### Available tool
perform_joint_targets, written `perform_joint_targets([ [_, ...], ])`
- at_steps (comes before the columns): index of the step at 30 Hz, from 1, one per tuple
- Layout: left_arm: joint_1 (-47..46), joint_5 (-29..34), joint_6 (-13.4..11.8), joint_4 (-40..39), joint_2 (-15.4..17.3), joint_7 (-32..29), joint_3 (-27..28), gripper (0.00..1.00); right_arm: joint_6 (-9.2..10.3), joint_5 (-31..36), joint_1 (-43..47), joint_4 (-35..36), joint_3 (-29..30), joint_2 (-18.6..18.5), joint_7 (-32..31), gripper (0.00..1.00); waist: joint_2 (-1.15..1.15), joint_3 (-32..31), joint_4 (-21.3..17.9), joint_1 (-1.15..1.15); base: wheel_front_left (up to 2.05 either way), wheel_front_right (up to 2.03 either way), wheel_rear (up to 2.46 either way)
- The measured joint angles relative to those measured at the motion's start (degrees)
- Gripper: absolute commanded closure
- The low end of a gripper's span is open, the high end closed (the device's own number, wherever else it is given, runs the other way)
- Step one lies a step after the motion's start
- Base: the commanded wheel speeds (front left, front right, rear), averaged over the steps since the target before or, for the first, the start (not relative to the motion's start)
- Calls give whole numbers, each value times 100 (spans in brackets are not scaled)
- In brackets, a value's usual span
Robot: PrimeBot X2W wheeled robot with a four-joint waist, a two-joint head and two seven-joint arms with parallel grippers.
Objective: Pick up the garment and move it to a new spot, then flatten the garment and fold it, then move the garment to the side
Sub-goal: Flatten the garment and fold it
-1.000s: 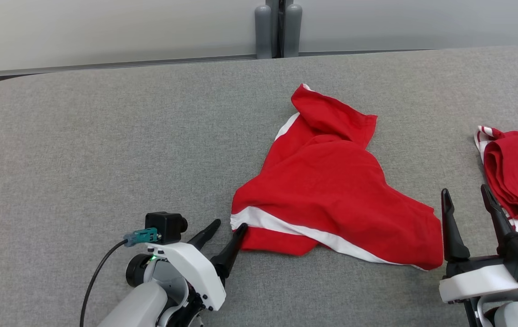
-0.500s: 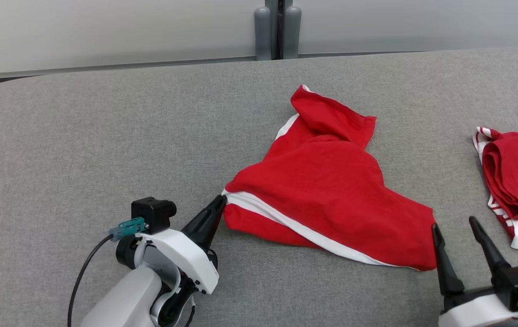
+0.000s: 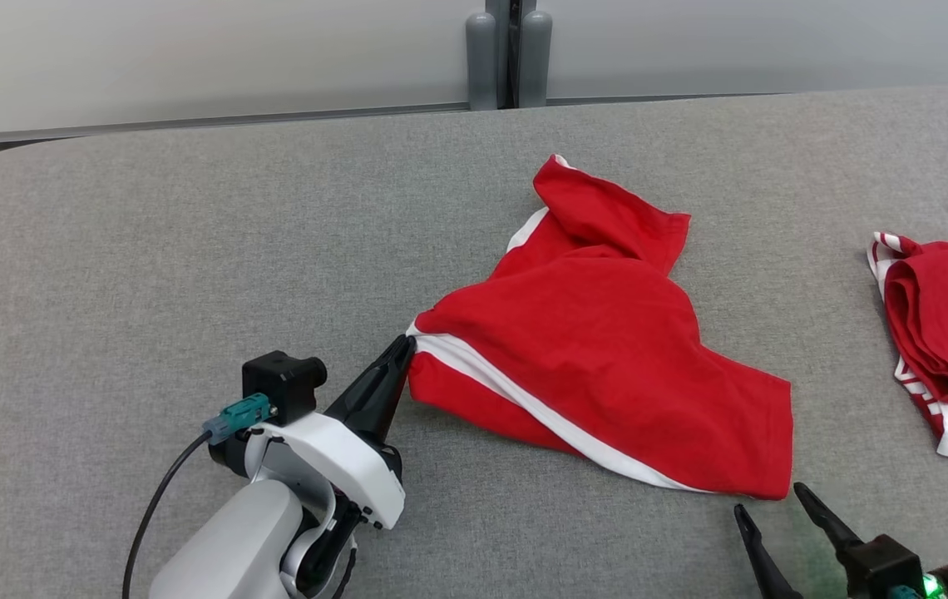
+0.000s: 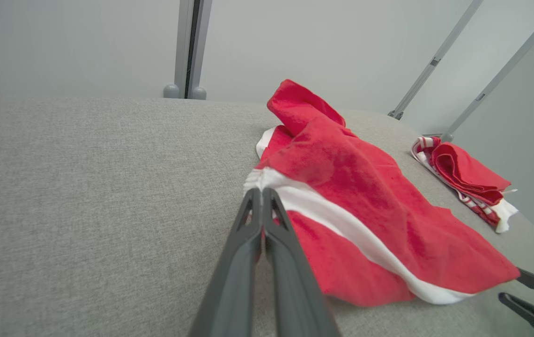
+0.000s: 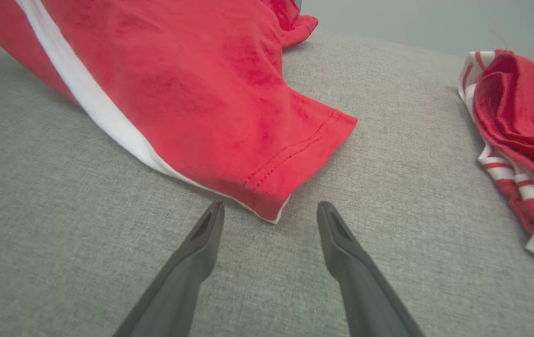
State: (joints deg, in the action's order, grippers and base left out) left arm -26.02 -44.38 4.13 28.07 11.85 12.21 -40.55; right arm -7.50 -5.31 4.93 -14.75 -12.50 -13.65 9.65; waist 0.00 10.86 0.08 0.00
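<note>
Red garment [image 3: 599,358] lies crumpled on the grey table [image 3: 191,249]. Left gripper [image 3: 406,345]: jaws pinched together on the garment's left corner, at the white stripe. Right gripper [image 3: 769,497]: jaws wide apart, empty, just short of the garment's near right corner. Folded red-and-white cloth [image 3: 940,324] lies well right of the garment.

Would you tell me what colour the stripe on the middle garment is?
White stripe on a red garment; clearest in the left wrist view.
</note>
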Motion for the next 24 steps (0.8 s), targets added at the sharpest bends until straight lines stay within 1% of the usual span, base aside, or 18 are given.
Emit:
perform_joint_targets([
  [4, -15, 9, -20, -35, -1, -10, -31, 100, 0, -3, -196, -232, -178, -38, -91, 0, 0, 42, 46, 0, 0, 0, 0],
  [12, -42, 18, -35, -59, 13, -57, -68, 100, 0, -62, -449, -521, -372, -120, -75, 0, 0, 107, 163, 0, 0, 0, 0],
  [13, -43, 18, -42, -63, 15, -59, -74, 100, 0, -109, -479, -550, -422, -126, -75, 29, 0, 112, 175, 0, 0, 0, 0],
  [14, -47, 18, -43, -67, 19, -60, -80, 100, 0, -141, -508, -578, -476, -136, -75, 63, 0, 117, 188, 0, 0, 0, 0],
  [15, -52, 18, -44, -68, 21, -62, -87, 100, 0, -182, -533, -602, -527, -158, -68, 100, 0, 118, 198, 0, 0, 0, 0],
  [20, -52, 100, -102, -59, 75, -64, -132, 100, -1, -323, -598, -671, -706, -241, -5, 100, 0, 74, 222, 0, 0, 0, 0],
  [22, -51, 160, -126, -55, 154, -34, -146, 100, 0, -558, -603, -569, -878, -341, 5, 100, 0, 8, 215, 0, 0, 0, 0],
  [24, -52, 269, -168, -67, 220, 0, -185, 100, 0, -945, -605, -325, -1067, -402, 19, 100, 0, -54, 207, 0, 0, 0, 0],
])
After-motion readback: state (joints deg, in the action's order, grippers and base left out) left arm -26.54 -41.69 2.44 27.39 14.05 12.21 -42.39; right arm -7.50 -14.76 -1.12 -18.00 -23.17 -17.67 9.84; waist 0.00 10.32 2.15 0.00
